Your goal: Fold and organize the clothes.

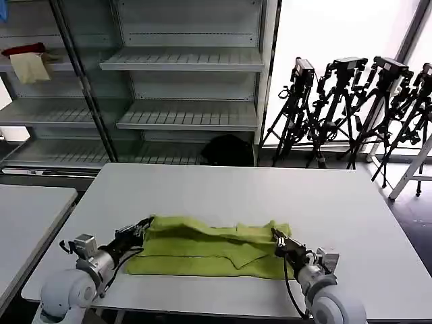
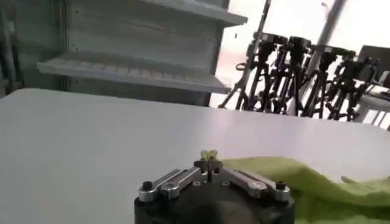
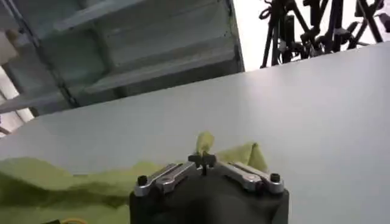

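A robot lab or test studio, not a home: a plain white work table stands on a bare floor, behind it run metal shelving racks, nearly all bare, and to the right of the racks a cluster of black camera tripods waits by a bright window
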Robot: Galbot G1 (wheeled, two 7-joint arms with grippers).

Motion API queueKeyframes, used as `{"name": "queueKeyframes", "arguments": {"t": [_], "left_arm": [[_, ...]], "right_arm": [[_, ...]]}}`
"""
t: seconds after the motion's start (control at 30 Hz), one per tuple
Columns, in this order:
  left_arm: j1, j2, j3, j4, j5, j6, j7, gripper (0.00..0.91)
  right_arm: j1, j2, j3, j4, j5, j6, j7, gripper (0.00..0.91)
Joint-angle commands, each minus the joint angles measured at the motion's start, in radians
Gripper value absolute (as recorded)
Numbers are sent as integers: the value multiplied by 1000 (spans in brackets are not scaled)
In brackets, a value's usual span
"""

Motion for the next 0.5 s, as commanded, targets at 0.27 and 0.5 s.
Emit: {"name": "queueKeyframes", "arguments": {"t": [0.27, 0.5], "left_arm": [[86, -1, -27, -33, 173, -15, 28, 0], [94, -18, -12, -43, 229, -18, 11, 907]], "right_arm": [[-85, 13, 23, 28, -108, 1, -18, 0], [-90, 34, -5, 5, -371, 2, -12, 907]]}}
